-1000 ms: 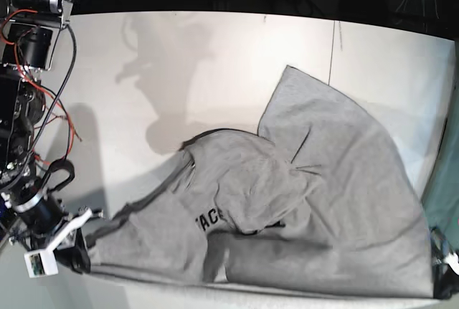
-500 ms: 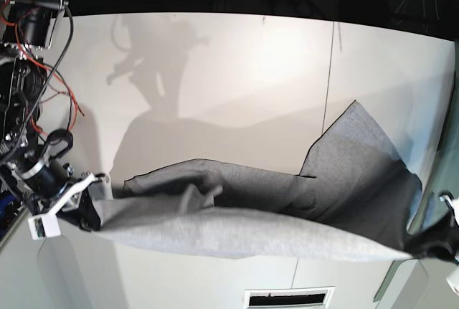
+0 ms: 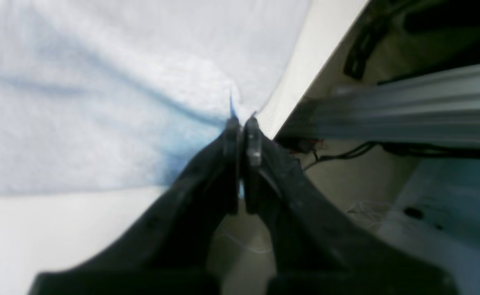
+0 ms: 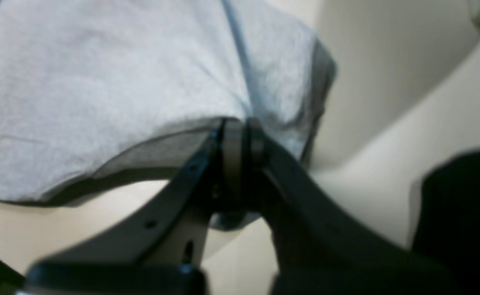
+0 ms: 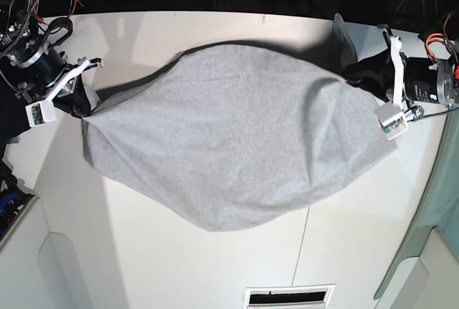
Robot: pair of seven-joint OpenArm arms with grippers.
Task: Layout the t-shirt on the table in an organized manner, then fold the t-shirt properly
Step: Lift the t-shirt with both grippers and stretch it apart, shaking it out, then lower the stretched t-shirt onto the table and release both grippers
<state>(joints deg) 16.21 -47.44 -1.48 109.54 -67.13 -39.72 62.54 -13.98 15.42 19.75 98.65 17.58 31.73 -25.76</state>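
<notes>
Since the earlier base frames, the t-shirt (image 5: 229, 144) has gone from a crumpled heap at the lower right, through a low stretched band, to a broad billowing sheet spanning the middle of the frame; both arms have moved from the lower corners to the upper corners. The bench (image 5: 179, 266) shows bare white below and beside the cloth, with a thin dark seam at centre right. The t-shirt hangs spread between the two arms, its plain grey side up, its lower edge sagging toward the centre bottom; whether it touches the bench cannot be told. No lettering is visible. The right gripper (image 5: 80, 97), at upper left of the base view, has its fingers (image 4: 233, 139) clenched on a dark-trimmed edge of the cloth. The left gripper (image 5: 373, 79), at upper right, likewise has its fingers (image 3: 253, 139) pinched together on a corner of fabric. The step in hand appears to be the laying-out: a spread or fling to open the garment. The next move probably calls for letting go of both held corners, so the cloth settles flat before any fold.
</notes>
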